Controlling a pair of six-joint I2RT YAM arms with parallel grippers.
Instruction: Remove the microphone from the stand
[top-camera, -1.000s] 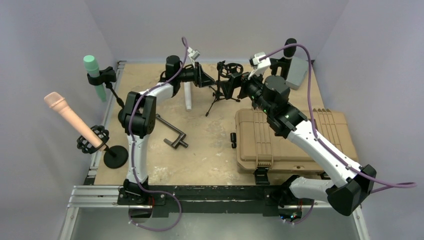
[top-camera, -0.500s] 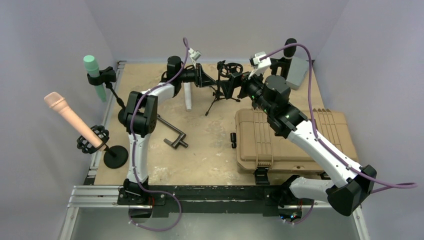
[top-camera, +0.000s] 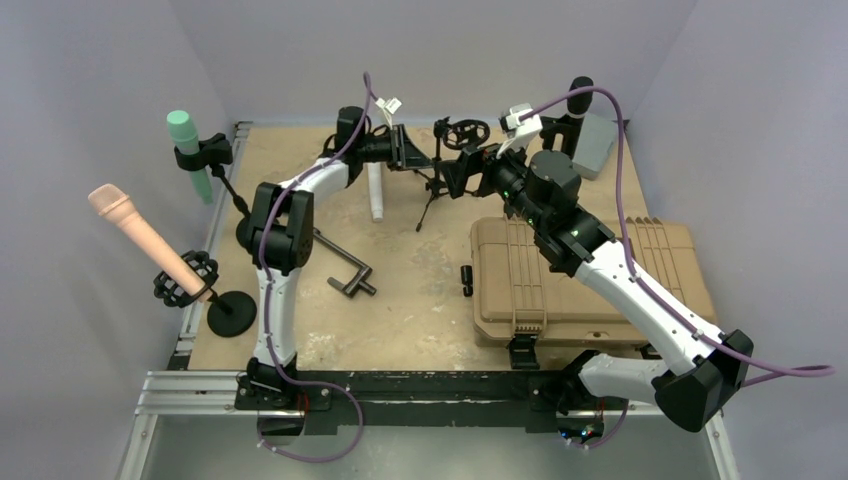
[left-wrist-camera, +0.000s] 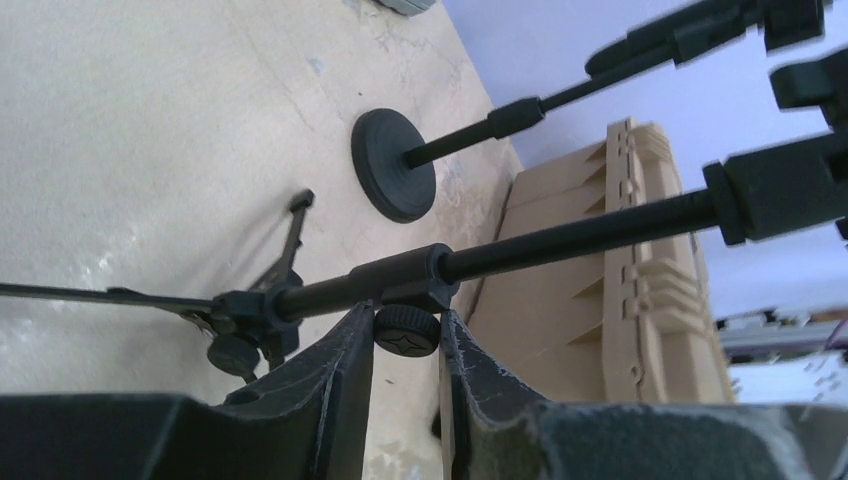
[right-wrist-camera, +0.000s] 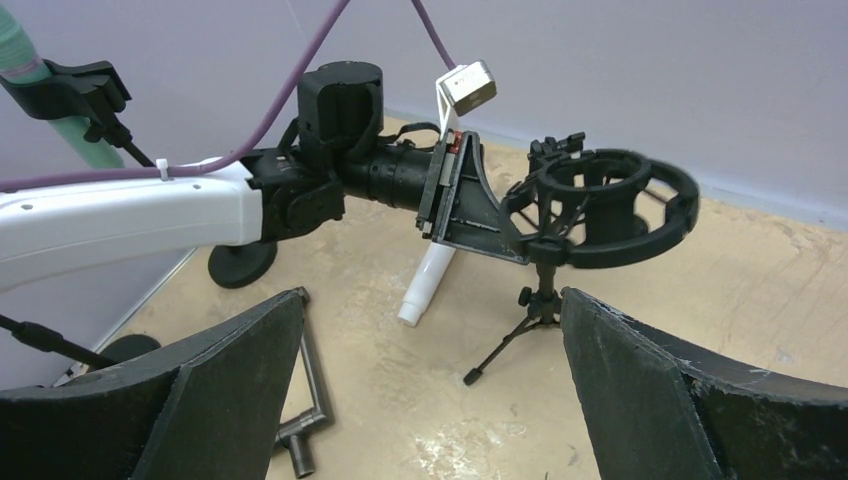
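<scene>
**Reviewer:** How are the jaws found, and where is the task's thing?

**Inspector:** The left gripper (left-wrist-camera: 406, 322) is found closed on the small clamp knob (left-wrist-camera: 407, 334) under the pole (left-wrist-camera: 560, 235) of the tripod stand (right-wrist-camera: 540, 300). The right gripper (right-wrist-camera: 430, 291) is held wide open with nothing in it, facing the shock mount (right-wrist-camera: 615, 248). The mount's ring is seen empty. The white microphone (right-wrist-camera: 432, 272) is found on the table (top-camera: 420, 290), just beside the stand's feet and beneath the left gripper.

**Reviewer:** Why is the stand held, if the ring is empty?

**Inspector:** It is judged that the light tripod is being steadied, or that its knob is being worked. Which of the two cannot be told. The removal itself appears done, since the microphone is apart from the mount.

**Reviewer:** What is changed from a second ago?

**Inspector:** The left jaws, then partly apart, have been brought shut on the knob. The mount's ring is seen slightly displaced toward the far wall. No change is noted in the right gripper or in the microphone.
</scene>
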